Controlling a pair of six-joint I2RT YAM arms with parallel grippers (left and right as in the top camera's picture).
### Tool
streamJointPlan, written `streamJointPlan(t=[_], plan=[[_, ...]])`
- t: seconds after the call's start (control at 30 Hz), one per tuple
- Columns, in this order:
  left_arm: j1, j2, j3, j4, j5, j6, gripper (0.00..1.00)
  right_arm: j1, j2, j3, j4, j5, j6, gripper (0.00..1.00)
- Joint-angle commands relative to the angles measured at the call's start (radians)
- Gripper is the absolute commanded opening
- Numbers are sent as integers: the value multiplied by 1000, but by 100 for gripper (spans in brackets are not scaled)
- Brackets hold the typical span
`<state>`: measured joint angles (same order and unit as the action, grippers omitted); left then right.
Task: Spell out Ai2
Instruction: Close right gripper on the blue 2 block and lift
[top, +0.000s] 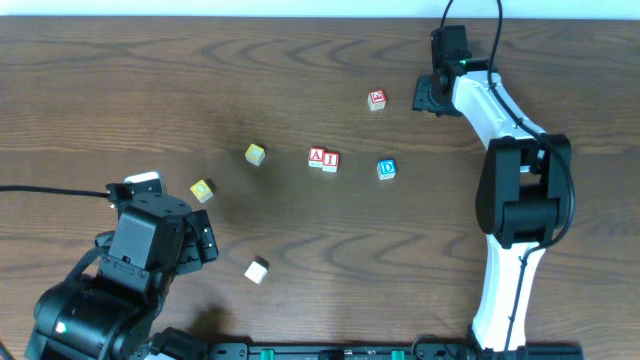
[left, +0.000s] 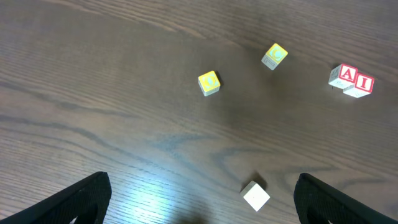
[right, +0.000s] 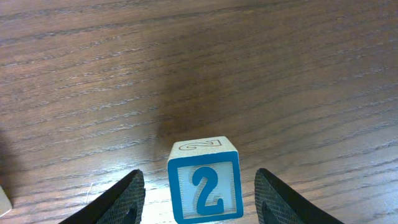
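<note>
The red "A" block (top: 317, 157) and red "I" block (top: 331, 161) sit side by side mid-table; they also show in the left wrist view, A (left: 346, 74) and I (left: 363, 83). A blue "2" block (right: 204, 188) stands on the table between the open jaws of my right gripper (right: 199, 176), with a gap on each side. In the overhead view the right gripper (top: 432, 95) is at the far right back and hides the 2 block. My left gripper (top: 203, 243) is open and empty at the front left, with a white block (left: 256, 196) on the table below, to its right.
A red-lettered block (top: 376, 99) lies just left of the right gripper. A blue "D" block (top: 387, 169) sits right of the A and I. Two yellow blocks (top: 255, 154) (top: 203, 190) lie left of centre. The white block (top: 257, 270) is near the front.
</note>
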<state>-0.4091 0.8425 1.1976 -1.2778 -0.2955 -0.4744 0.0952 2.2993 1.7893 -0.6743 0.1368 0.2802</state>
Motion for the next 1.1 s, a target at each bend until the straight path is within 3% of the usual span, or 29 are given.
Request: streamJointPlan(t=[0.0, 0.3, 0.73, 1.07], plan=[[3, 2, -1, 0, -19, 2, 95, -10, 14, 15, 0, -14, -4, 55], [3, 2, -1, 0, -18, 2, 95, -10, 20, 15, -3, -21, -4, 38], [3, 2, -1, 0, -18, 2, 95, -10, 20, 15, -4, -21, -4, 32], [3, 2, -1, 4, -19, 2, 95, 2, 12, 57, -64, -44, -4, 21]])
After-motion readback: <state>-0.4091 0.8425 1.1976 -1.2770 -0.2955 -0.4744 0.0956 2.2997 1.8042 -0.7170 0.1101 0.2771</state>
